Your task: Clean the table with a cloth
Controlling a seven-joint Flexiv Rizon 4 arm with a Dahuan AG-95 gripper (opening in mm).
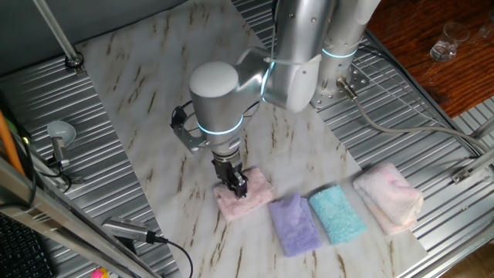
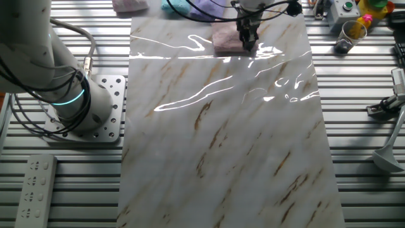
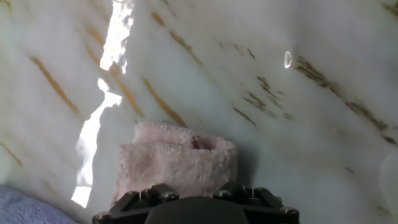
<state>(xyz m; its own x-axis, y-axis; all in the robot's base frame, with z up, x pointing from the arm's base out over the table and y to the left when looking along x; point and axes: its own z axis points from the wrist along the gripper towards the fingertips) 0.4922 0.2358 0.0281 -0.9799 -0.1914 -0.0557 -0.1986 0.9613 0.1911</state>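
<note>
Hand view shows the tabletop (image 3: 261, 56) filling nearly the whole picture, a glossy white slab with brown veins and a bright streak of glare, so it is likely slick and the cloth should slide over it with little drag. From one fixed view the arm (image 1: 220, 96) bends down over the slab's edge where a row of towels lies: a pale pink-white towel (image 1: 390, 197), a teal towel (image 1: 337, 215) and a purple towel (image 1: 294, 224), set side by side toward one corner. The cloth (image 1: 245, 195) is at the end of that row, just beside the purple towel and lying flat on the slab. The hand (image 1: 236, 182) presses down into its top, and its fingers appear sunk in the pile, but I cannot tell whether they are pinched on a fold or merely resting there. The cloth looks light, soft and thick, so it will bunch and give rather than resist; a grip through the middle of the folded stack, catching all layers, seems safest against it unfolding during wiping.
</note>
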